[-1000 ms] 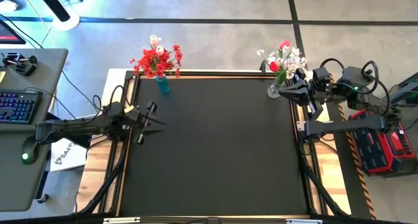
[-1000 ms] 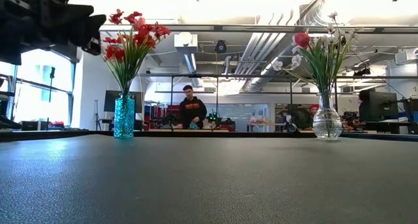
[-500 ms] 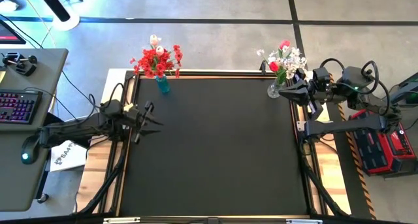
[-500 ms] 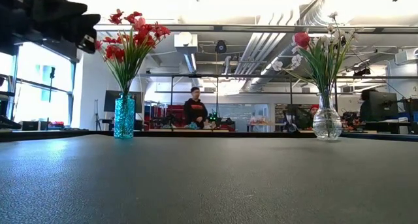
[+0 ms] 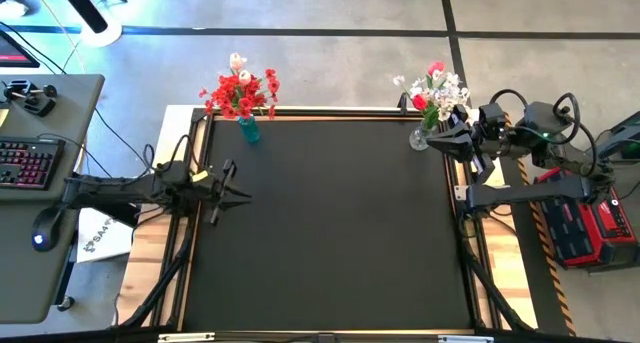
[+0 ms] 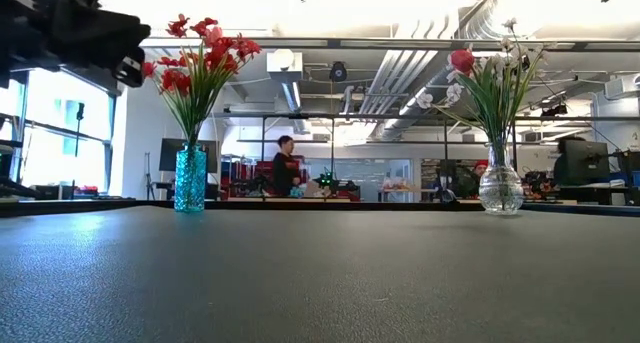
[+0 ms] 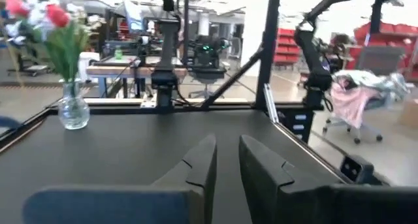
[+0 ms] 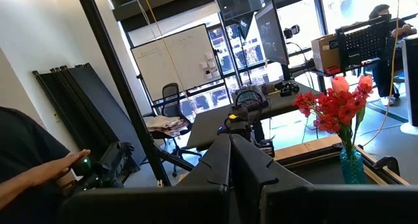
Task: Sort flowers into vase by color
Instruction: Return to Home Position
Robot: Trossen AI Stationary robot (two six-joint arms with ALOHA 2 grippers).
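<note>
Two vases stand by their bases at the black table's far edge. A blue vase [image 5: 248, 131] [image 6: 190, 179] [image 8: 351, 166] holds red blooms [image 5: 240, 89] and a pink-white tulip [image 5: 237, 61]. A clear glass vase [image 5: 420, 138] [image 6: 500, 189] [image 7: 73, 111] holds white blossoms [image 5: 450, 87], a red rose [image 5: 419, 101] and a pink tulip [image 5: 436, 70]. My left gripper [image 5: 226, 190] [image 7: 226, 160] hovers over the table's left side, open by a narrow gap and empty. My right gripper [image 5: 440, 135] [image 8: 230, 149] is shut and empty, right beside the clear vase.
The black mat [image 5: 330, 233] is bare between the arms. A side desk with a keyboard [image 5: 25, 165] lies left of the table, and a red case [image 5: 585, 223] lies right of it. A hand [image 8: 59, 166] shows in the right wrist view. A person [image 6: 285, 165] stands in the room behind.
My left arm has drawn back a little toward the table's left edge and shifted slightly. The right arm and both vases have kept still. The person behind the table has turned sideways.
</note>
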